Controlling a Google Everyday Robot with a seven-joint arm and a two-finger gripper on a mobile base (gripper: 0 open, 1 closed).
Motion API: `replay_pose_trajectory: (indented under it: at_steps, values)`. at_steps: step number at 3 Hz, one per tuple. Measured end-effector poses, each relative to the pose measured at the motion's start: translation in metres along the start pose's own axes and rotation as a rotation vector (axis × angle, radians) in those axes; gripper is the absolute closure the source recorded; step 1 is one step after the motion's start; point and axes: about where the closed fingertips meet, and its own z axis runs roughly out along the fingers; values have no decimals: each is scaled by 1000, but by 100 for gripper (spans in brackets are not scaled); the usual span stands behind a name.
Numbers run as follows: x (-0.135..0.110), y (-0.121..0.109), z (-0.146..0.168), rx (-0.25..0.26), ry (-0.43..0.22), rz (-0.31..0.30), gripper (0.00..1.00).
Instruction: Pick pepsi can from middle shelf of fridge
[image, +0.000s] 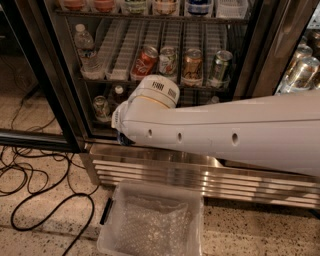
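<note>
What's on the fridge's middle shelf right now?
On the middle shelf: a water bottle at the left, then a red can and three more cans side by side. The arm covers much of the bottom shelf; the gripper is out of sight beyond its end there.

a: what's on my feed besides the job itself?
b: i see a clear plastic bin (160, 187) on the speckled floor (250, 230), with bubble wrap (150, 225) lying in it and a black handle (106, 211) on its left wall. black cables (30, 192) loop over the floor at left.
a: and among the drinks?
b: a water bottle (85, 47) stands far left. a red coca-cola can (145, 61) leans, with 3 more to its right: a pale can (168, 60), a copper can (192, 62) and a green can (220, 62). lower down i make out 2 small bottles (101, 106). silvery cans (300, 70) sit far right. the gripper (124, 139) barely shows, low, near those bottles.
</note>
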Motion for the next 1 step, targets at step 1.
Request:
replay_pose_trajectory:
  at_steps: [1]
  values:
    - [1, -1, 1, 3, 4, -25, 100]
